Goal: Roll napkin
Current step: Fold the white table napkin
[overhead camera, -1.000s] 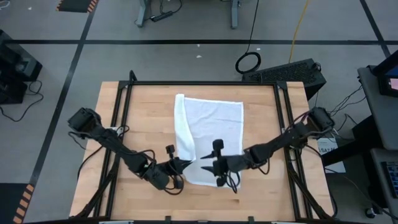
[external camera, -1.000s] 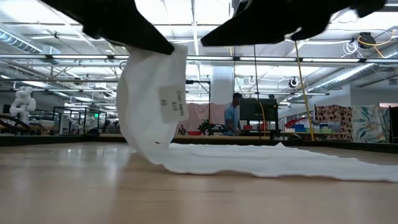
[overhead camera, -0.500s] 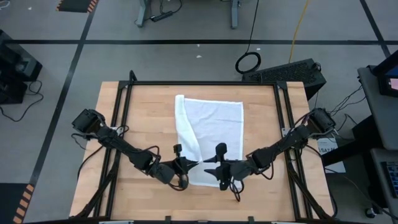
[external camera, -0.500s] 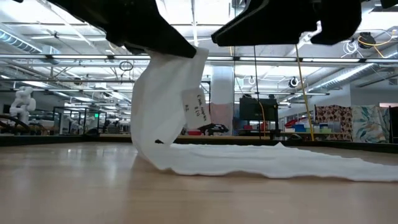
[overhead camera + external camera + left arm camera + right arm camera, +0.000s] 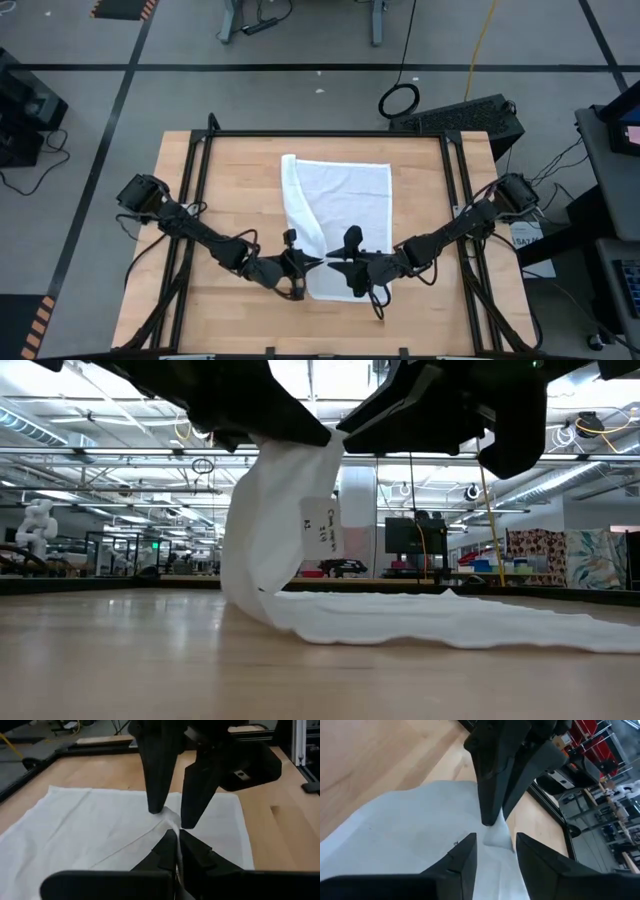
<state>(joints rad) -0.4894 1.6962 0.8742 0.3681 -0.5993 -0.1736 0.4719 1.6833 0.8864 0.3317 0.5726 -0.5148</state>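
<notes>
Left hand (image 5: 312,262) of mine is pinched shut on the near corner of the plain white thin cloth napkin (image 5: 345,205), lifting it off the pale wooden bench (image 5: 230,190) while the rest lies flat mid-bench, one long edge folded over. Right hand (image 5: 334,266) comes in nose to nose with it, fingers (image 5: 460,860) parted around the same raised peak, not yet clamped. I judge this the handover or second grip before rolling starts; next I need the right hand closed on cloth beside the left, not on its fingertips
</notes>
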